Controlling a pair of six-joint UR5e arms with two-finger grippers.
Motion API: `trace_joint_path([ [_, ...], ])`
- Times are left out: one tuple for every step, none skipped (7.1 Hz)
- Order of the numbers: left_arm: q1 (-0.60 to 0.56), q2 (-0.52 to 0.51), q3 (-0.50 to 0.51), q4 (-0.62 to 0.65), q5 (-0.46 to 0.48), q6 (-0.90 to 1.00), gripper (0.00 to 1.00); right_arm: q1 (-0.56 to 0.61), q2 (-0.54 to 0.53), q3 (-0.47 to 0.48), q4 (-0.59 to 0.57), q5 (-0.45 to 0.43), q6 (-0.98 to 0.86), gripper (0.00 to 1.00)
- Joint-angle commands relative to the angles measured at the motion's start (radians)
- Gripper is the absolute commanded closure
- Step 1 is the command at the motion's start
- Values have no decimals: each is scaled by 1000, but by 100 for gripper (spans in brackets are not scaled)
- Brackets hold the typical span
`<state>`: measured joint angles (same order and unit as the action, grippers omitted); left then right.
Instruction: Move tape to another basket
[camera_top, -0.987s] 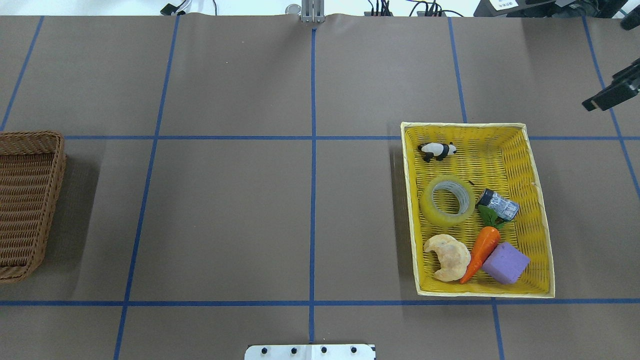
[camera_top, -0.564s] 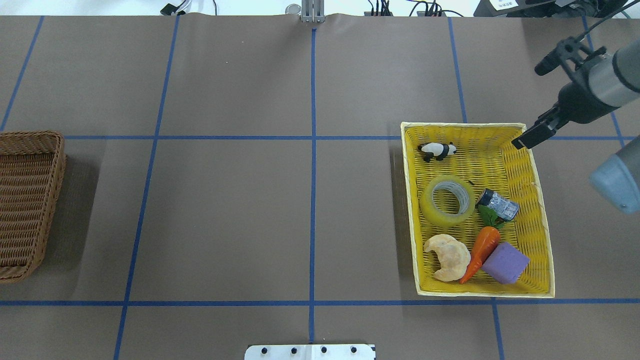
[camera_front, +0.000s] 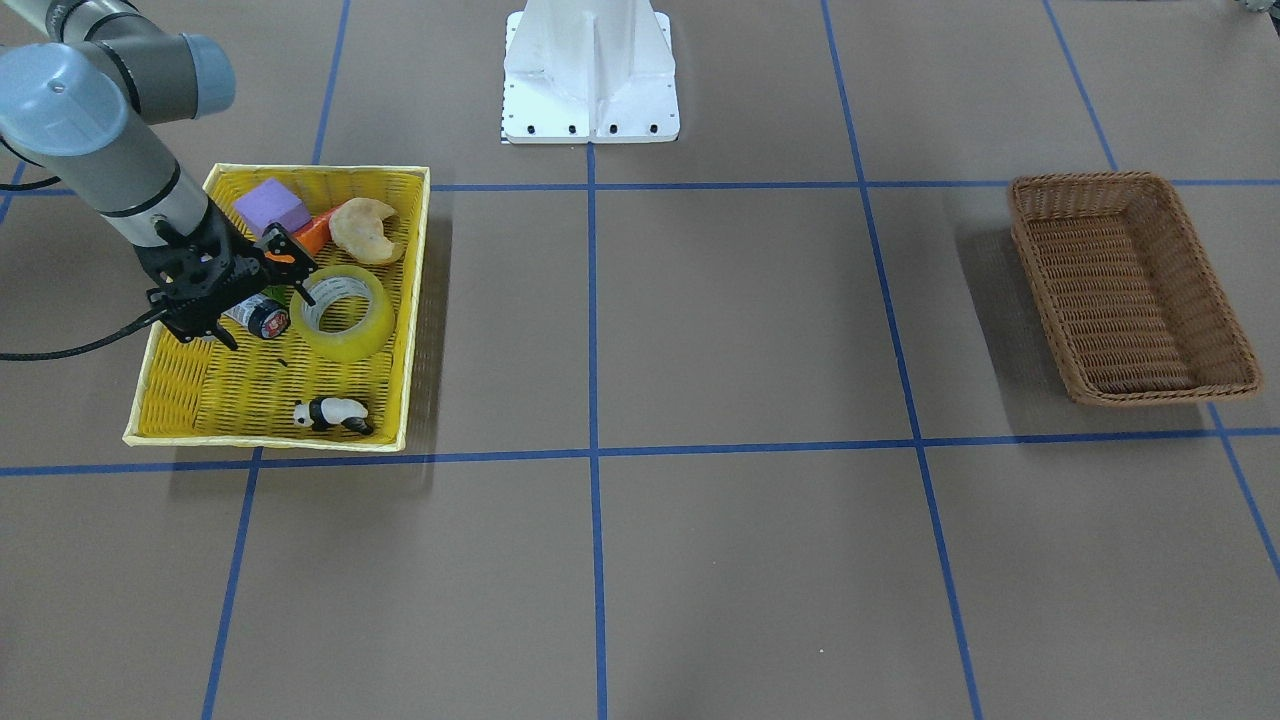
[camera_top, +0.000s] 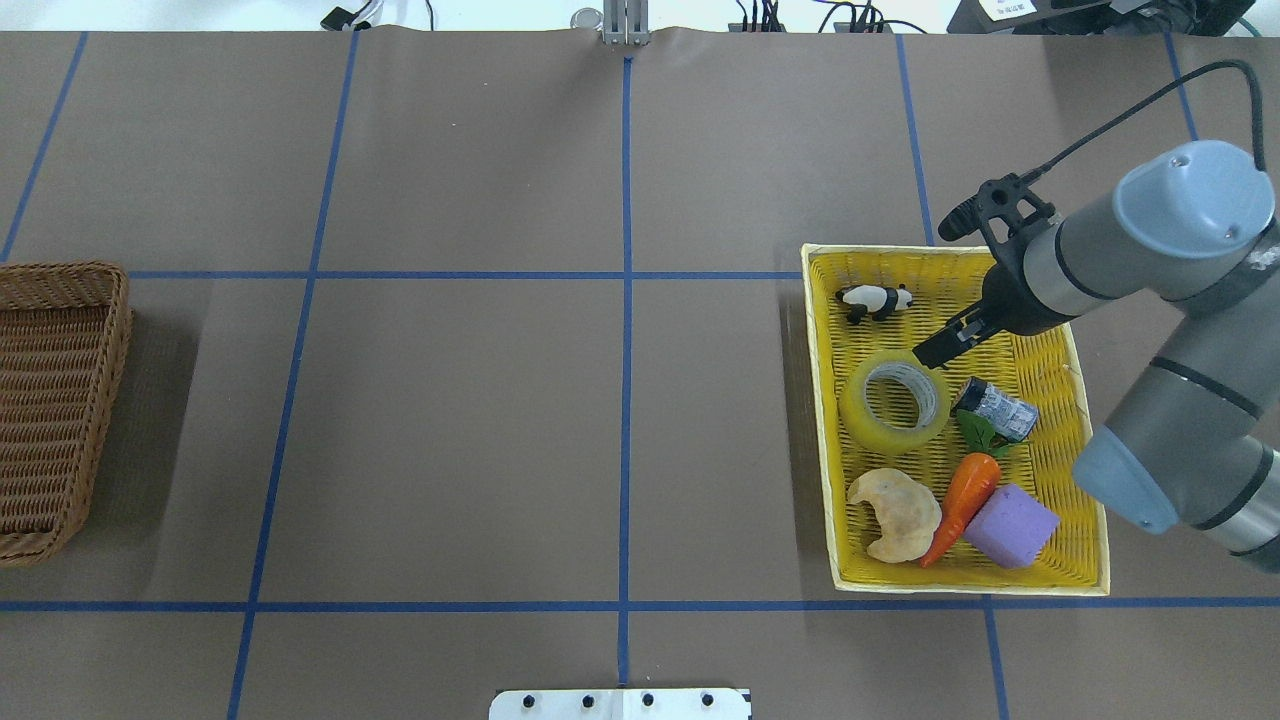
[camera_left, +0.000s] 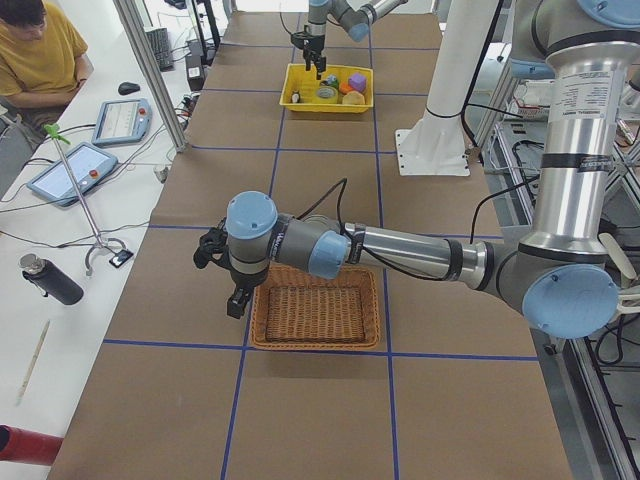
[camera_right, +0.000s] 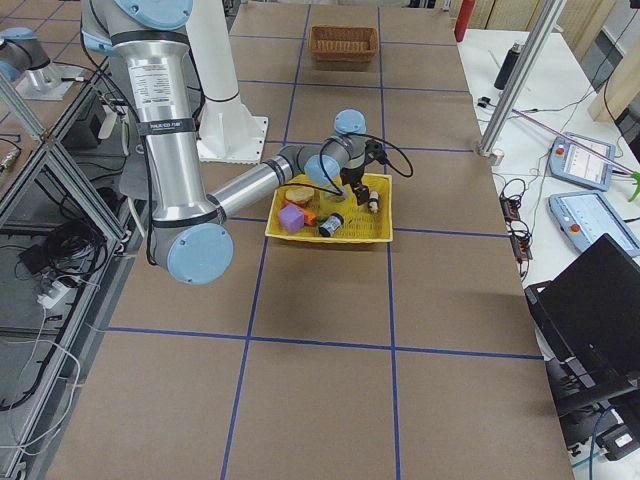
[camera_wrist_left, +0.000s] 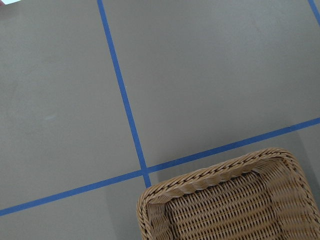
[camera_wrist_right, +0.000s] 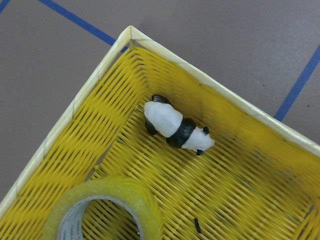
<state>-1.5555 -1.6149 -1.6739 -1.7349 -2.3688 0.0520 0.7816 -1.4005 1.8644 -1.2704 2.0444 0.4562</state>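
Observation:
The tape (camera_top: 895, 402), a yellowish roll, lies flat in the yellow tray (camera_top: 970, 588); it also shows in the front view (camera_front: 347, 313) and the right wrist view (camera_wrist_right: 105, 210). My right gripper (camera_top: 935, 352) hangs over the tray at the roll's far right edge, jaws apart and empty, seen too in the front view (camera_front: 265, 315). The brown wicker basket (camera_top: 60, 300) stands empty at the table's far left. My left gripper (camera_left: 237, 300) hovers by the basket's outer corner; whether it is open or shut I cannot tell. The left wrist view shows the basket's rim (camera_wrist_left: 215, 175).
The tray also holds a panda figure (camera_top: 875, 300), a grey cylinder (camera_top: 995, 408), a carrot (camera_top: 965, 500), a bread piece (camera_top: 895, 515) and a purple block (camera_top: 1010, 527). The white robot base (camera_front: 590, 70) stands mid-table on the robot's side.
My right arm has come in from the right edge and moved left and down over the yellow tray to the tape's edge. The objects have not moved.

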Motion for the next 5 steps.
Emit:
trace_joint_path([
  [0, 3, -1, 0, -1, 0, 1, -59, 0, -23, 2, -47, 15, 5],
  [0, 3, 0, 0, -1, 0, 1, -74, 0, -31, 3, -47, 15, 6],
  [0, 1, 0, 0, -1, 0, 1, -84, 2, -59, 3, -49, 13, 9],
  [0, 1, 0, 0, -1, 0, 1, -88, 5, -85, 3, -53, 6, 20],
  [0, 1, 2, 0, -1, 0, 1, -87, 8, -83, 3, -53, 3, 65],
])
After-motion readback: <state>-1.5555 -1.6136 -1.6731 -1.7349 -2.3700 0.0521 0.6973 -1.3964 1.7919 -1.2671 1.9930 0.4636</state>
